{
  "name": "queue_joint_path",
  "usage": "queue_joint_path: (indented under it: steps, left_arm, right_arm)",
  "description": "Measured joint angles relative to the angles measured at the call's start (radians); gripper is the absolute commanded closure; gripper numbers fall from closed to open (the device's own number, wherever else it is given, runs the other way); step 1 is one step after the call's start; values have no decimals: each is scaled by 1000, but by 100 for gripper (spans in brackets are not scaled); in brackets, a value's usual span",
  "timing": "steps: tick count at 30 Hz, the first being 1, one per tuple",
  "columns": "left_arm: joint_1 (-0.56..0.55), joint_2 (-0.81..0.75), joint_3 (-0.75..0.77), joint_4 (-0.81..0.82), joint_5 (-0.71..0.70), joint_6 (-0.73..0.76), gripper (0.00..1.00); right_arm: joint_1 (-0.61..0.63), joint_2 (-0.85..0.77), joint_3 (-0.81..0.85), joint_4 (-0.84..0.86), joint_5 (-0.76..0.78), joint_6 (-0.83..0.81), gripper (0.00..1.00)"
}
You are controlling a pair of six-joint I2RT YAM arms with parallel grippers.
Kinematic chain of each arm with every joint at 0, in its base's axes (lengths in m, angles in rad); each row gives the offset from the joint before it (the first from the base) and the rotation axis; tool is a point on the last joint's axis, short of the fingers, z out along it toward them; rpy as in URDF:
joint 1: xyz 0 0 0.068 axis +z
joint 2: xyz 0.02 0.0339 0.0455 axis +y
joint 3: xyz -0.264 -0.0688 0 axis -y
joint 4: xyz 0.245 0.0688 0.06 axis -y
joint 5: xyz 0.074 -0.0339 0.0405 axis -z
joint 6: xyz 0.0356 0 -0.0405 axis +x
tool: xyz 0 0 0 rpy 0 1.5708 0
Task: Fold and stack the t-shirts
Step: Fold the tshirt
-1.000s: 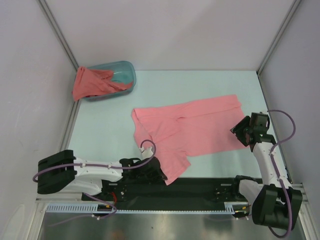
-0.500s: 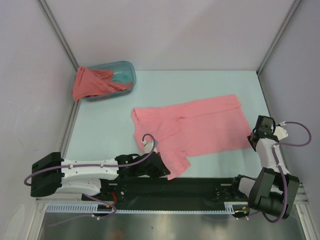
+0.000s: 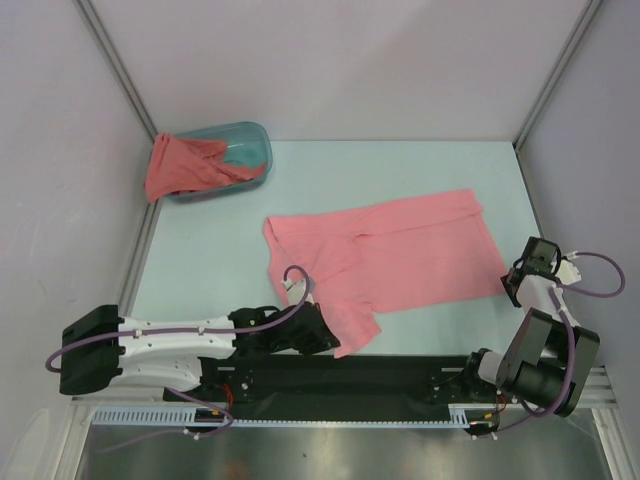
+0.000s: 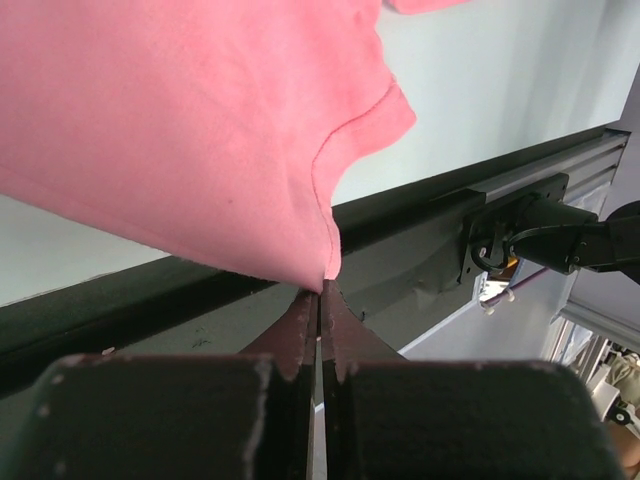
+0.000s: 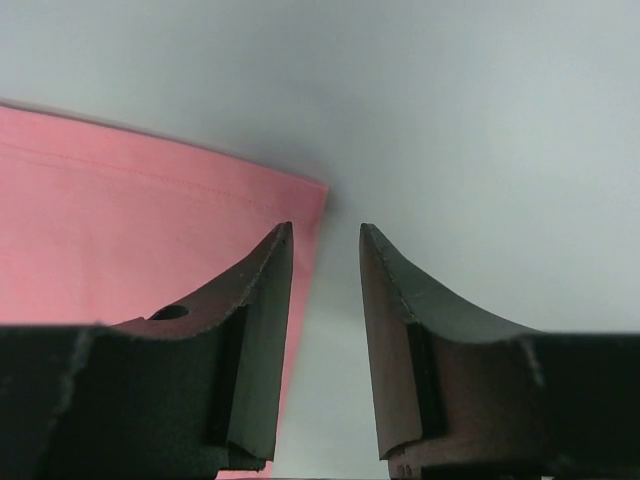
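Spread flat on the counter [image 3: 420, 170]: pink shirt [image 3: 390, 255]. Pinching its near corner tight: left pincer [image 4: 322, 292]. Half spread at its right near corner, gripping nothing yet: right pincer [image 5: 325, 235]. Could close on bare counter and miss. Could tug the thin pinch loose.

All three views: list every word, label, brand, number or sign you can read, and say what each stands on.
No text can be read in any view.
Salmon-pink t-shirt: plain fabric, no print or tag showing.
Coral-red t-shirt: no print showing.
Teal tub: no label showing.
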Motion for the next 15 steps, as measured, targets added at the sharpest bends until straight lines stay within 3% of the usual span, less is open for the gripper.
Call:
queue_joint_path:
  steps: [11,15]
  left_arm:
    - [0,-34,4,-11,-13,3,100]
    - [0,-50,4,-14,-21,4,100]
  right_arm:
    - [2,78,8,48,-11,-12,61]
    - [10,95,16,53,12,-6,66]
